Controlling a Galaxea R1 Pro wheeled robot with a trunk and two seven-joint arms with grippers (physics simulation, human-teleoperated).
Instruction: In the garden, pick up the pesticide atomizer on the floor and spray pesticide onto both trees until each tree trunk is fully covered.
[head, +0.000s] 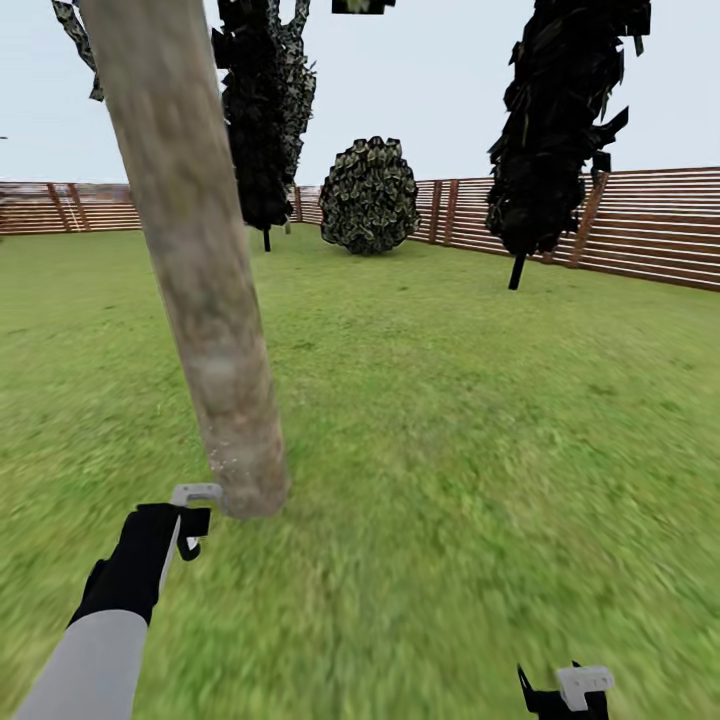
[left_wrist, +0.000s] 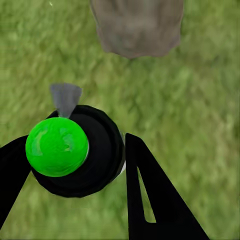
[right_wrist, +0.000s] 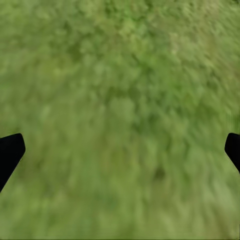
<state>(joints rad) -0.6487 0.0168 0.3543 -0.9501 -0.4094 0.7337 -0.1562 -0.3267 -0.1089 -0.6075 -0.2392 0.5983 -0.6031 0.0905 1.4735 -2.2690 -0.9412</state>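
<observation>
Green and black plastic sits between your left pincer's (left_wrist: 75, 165) fingers (left_wrist: 150, 195): that is the atomizer (left_wrist: 70, 150), a round black body with a bright green cap and a small grey nozzle poking out toward the trunk (left_wrist: 137, 25). The left pincer is closed on it, one finger against each side of the body. In the head view the same pincer (head: 190, 520) hangs low, just beside the base of the trunk (head: 200, 280), with the grass (head: 450, 450) under it.

Judge the atomizer as light, stiff and smooth-sided, so it could twist or slip if you swing the arm fast. Keep your hold on the wide black body, not the cap, and leave the nozzle clear and aimed at the bark.

The trunk stands ahead of the nozzle and rises well above the pincer, so reaching the upper bark likely means raising the arm slowly. A few white specks of spray are visible low on it.

Your right pincer (right_wrist: 120, 150) is open, fingers wide apart over bare grass, holding nothing; it also sits low in the head view (head: 570, 690).
</observation>
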